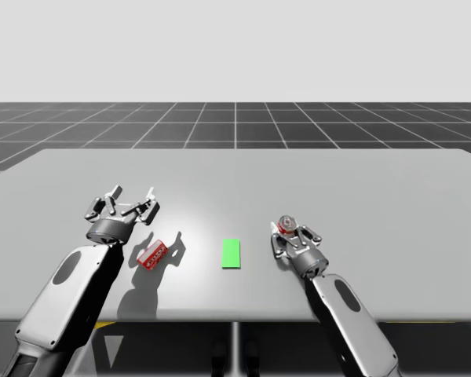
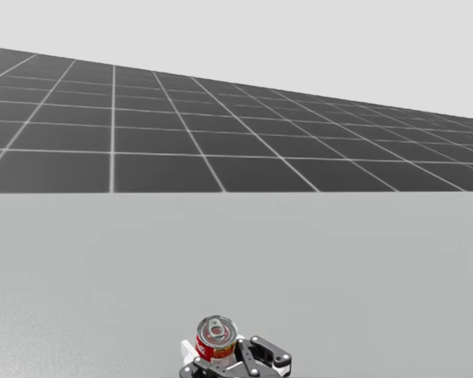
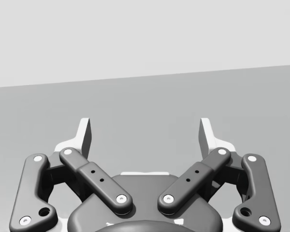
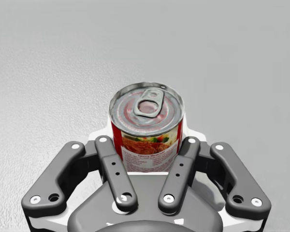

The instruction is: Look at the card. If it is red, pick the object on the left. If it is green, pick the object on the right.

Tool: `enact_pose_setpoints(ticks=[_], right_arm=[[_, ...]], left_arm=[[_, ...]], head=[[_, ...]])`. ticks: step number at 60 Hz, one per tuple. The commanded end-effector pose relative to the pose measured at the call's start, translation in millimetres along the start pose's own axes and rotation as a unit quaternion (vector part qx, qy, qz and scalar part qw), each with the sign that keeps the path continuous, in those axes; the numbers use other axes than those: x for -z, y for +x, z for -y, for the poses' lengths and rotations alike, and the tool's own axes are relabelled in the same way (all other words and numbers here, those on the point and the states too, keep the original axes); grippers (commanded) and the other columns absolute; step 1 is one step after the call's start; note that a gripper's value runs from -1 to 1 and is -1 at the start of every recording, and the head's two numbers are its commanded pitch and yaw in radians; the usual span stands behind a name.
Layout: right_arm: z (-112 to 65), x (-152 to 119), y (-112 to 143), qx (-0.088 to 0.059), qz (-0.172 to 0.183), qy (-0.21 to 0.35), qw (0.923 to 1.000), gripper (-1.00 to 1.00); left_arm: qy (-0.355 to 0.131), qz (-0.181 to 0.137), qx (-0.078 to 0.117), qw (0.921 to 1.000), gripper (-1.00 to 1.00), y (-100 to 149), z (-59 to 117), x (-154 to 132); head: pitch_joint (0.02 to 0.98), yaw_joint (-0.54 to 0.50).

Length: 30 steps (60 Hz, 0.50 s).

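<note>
Currently the green card (image 1: 231, 254) lies flat at the middle of the table (image 1: 377, 204), so the item to take is the one on the right: the red can (image 4: 146, 126), standing upright at about 2 o'clock from the card. My right gripper (image 4: 146, 140) is clamped on it, one finger against each side of the label, apparently low on the body. Whether the base is clear of the table cannot be determined. Recommended handling: hold the squeeze even and raise straight up with the can upright, since a grip below the middle could let it tip out on a tilt. My left gripper (image 3: 145, 135) has its fingers wide apart with nothing between them, at 11 o'clock from the red box (image 1: 153, 255). That box lies at 9 o'clock from the card and should be left alone. Clearance: open surface runs toward 12 and 3 o'clock from the can. The near table edge lies at 6 o'clock, under my forearm; the far edge is well apart.
</note>
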Motion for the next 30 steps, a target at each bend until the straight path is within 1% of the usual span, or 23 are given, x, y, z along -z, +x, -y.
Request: enact_pose_setpoints(ticks=[1, 6, 11, 14, 17, 18, 21, 22, 25, 30], right_arm=[[9.2, -1, 6, 0.012, 0.002, -0.053, 0.9985, 1.0], [12.1, -2, 20, 0.009, 0.015, -0.054, 0.9984, 1.0], [17.7, -4, 42, 0.003, 0.036, -0.06, 0.9976, 1.0], [22.4, -5, 56, 0.001, 0.049, -0.065, 0.9967, 1.0], [25.4, -5, 65, 0.001, 0.058, -0.069, 0.996, 1.0], [28.4, -6, 74, 0.001, 0.066, -0.072, 0.9952, 1.0], [30.7, -7, 83, 0.001, 0.074, -0.074, 0.9945, 1.0], [32.5, -8, 92, -0.001, 0.083, -0.076, 0.9936, 1.0], [33.4, -9, 100, -0.002, 0.091, -0.077, 0.9928, 1.0], [33.4, -14, 121, -0.012, 0.115, -0.078, 0.9902, 1.0]], left_arm=[[0.0, 0.0, 0.0, 1.0, -1.0, 0, -0.2, 0], [0.0, 0.0, 0.0, 1.0, -1.0, -1, -0.3, 1], [0.0, 0.0, -0.001, 1.0, -1.0, 0, -0.5, 1], [0.0, 0.001, -0.001, 1.0, -1.0, 0, -0.6, 1], [0.0, 0.001, -0.001, 1.0, -1.0, 0, -0.6, 1], [0.001, 0.001, -0.001, 1.0, -1.0, 0, -0.6, 1], [0.001, 0.001, -0.001, 1.0, -1.0, 0, -0.6, 1], [0.001, 0.001, -0.001, 1.0, -1.0, 0, -0.5, 1], [0.001, 0.001, -0.001, 1.0, -1.0, 0, -0.4, 1], [0.001, 0.001, -0.001, 1.0, -1.0, 0, -0.8, 1]], head=[[0.439, -0.33], [0.439, -0.33], [0.443, -0.33], [0.445, -0.33], [0.446, -0.33], [0.447, -0.33], [0.448, -0.33], [0.449, -0.33], [0.451, -0.33], [0.454, -0.33]])
